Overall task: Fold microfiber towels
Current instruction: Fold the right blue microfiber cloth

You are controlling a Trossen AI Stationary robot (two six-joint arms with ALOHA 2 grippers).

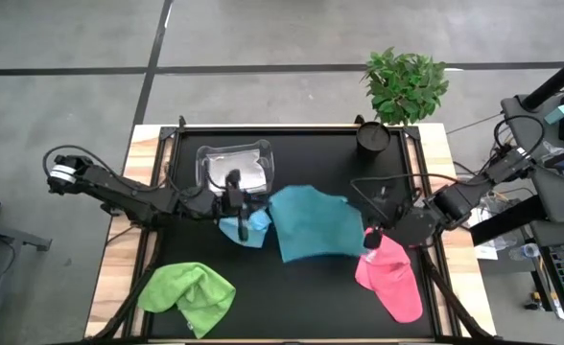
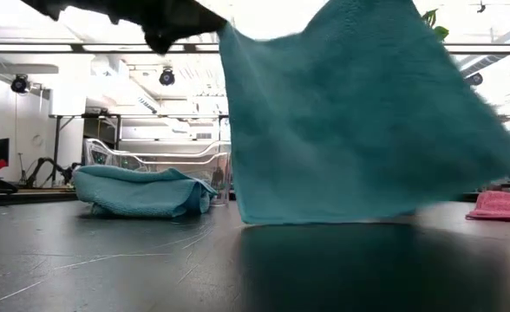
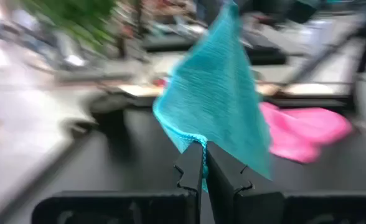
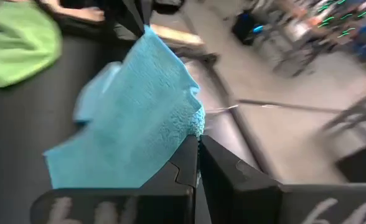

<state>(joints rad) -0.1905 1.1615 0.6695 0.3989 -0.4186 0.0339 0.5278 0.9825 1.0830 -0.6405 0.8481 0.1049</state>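
Note:
A teal-blue microfiber towel (image 1: 311, 222) hangs spread between my two grippers over the middle of the table. My left gripper (image 3: 203, 155) is shut on one upper corner and my right gripper (image 4: 198, 149) on the other. In the low view the towel (image 2: 359, 121) reaches down to the table top; whether it touches I cannot tell. A second light blue towel (image 1: 244, 230) lies crumpled on the table below my left gripper (image 1: 253, 203). A green towel (image 1: 188, 295) lies at the near left and a pink towel (image 1: 389, 276) at the near right. My left gripper pinches the teal towel's corner (image 3: 198, 142) between its two fingers, coming level from the table's left. The cloth fans out from the fingers toward the other gripper. My right gripper pinches the opposite upper corner (image 4: 194, 127) between its two fingers, slanting down from the table's right. The towel hangs below both holds.
A clear plastic tub (image 1: 234, 168) with pale cloth inside stands at the far left of the black mat. A dark cup (image 1: 372, 136) and a potted plant (image 1: 405, 84) stand at the far right. Bare mat (image 1: 301, 297) lies between the green and pink towels.

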